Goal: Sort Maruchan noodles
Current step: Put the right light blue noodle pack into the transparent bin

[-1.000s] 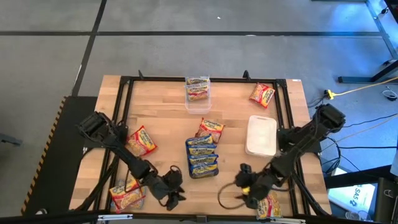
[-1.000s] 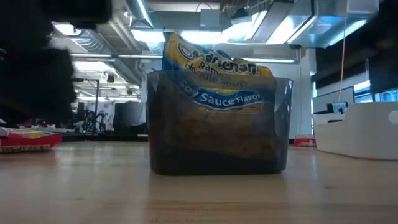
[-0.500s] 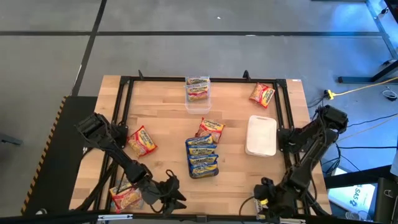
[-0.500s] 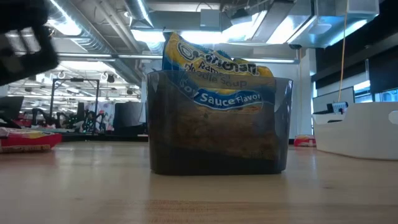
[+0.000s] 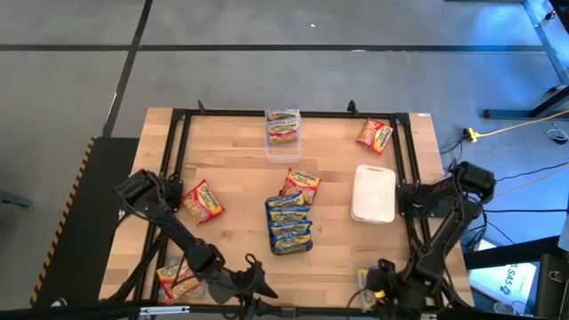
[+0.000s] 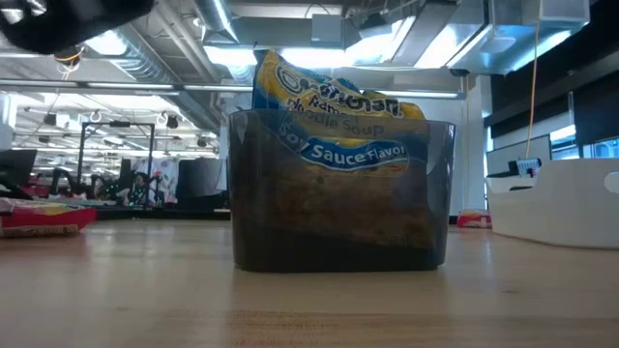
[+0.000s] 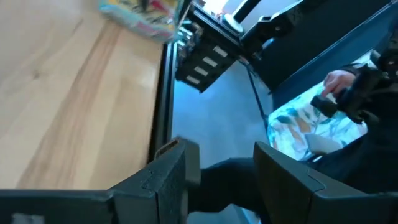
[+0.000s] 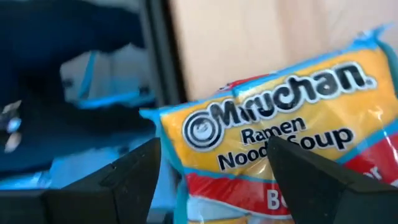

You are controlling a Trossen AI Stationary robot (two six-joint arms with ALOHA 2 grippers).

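Observation:
Maruchan noodles lie spread over the wooden table. A red-banded packet [image 8: 280, 124] lies flat at the near right corner, and my right gripper [image 8: 214, 149] hangs open just above it, a finger on either side, pointing steeply down. In the high view that gripper [image 5: 370, 286] covers most of the packet [image 5: 359, 279]. My left gripper [image 5: 258, 283] is open and holds nothing at the near edge [image 7: 221, 152], pointing out past the table. A stack of blue-banded packets [image 5: 289, 222] lies mid-table. More packets stand in the clear tub [image 5: 283, 129].
Single packets lie at the left [image 5: 203, 201], centre [image 5: 302, 184], far right [image 5: 374, 134] and near left [image 5: 180, 277]. A white tray [image 5: 373, 193] sits at the right. A black frame [image 5: 178, 160] rims the table. A person's hand [image 7: 336, 81] shows beyond the near edge.
My right gripper has swung toward the near right corner, sunk and rolled, and now stands over the red-banded packet there. My left gripper has moved toward the near edge, risen and tipped toward level. Both have stayed open. No packet has moved.

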